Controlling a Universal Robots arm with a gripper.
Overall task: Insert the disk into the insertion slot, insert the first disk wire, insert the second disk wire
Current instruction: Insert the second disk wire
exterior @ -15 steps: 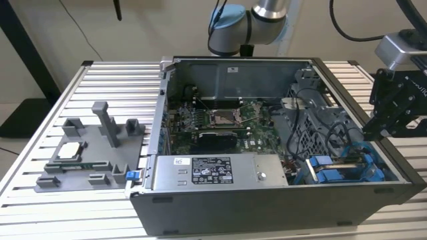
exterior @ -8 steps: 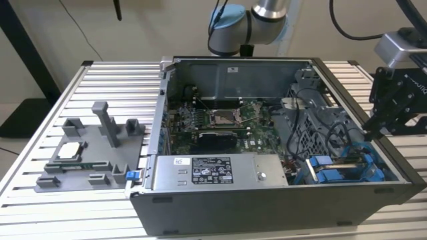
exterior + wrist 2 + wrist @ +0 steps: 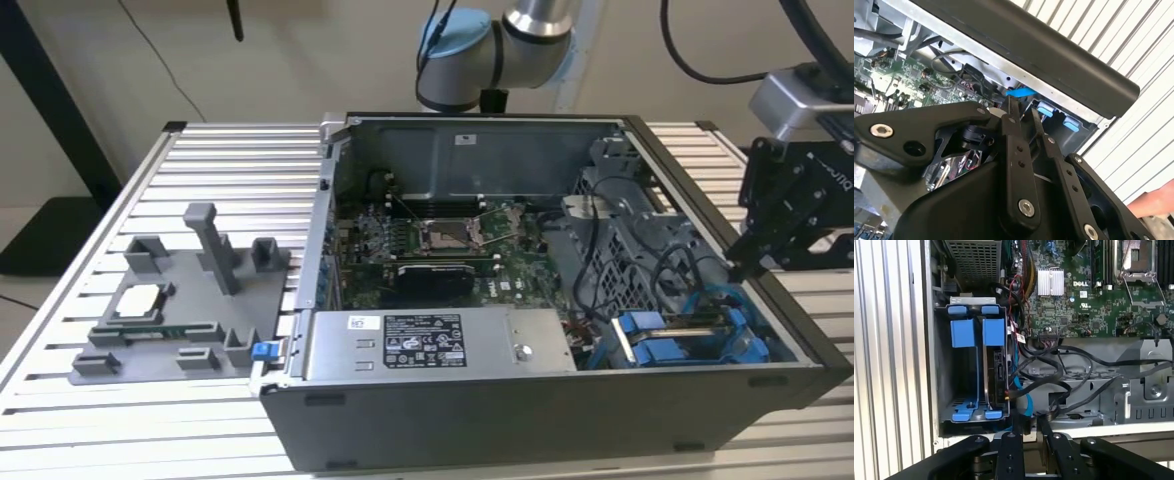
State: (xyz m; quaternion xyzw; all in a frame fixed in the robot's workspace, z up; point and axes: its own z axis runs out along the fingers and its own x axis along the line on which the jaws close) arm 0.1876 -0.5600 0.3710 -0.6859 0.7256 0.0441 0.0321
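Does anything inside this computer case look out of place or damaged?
Nothing looks broken or spilled. The black wires beside the insertion slot lie in a loose tangle, with a blue wire among them.

In the first wrist view the disk (image 3: 998, 372) is seen standing on edge, clipped in its blue carrier and seated inside the insertion slot (image 3: 943, 365) — a grey bay with blue tabs.

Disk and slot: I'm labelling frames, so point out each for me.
disk (image 3: 995, 375), first wrist view, its dark narrow edge.
slot (image 3: 943, 365), first wrist view, grey outer side wall.
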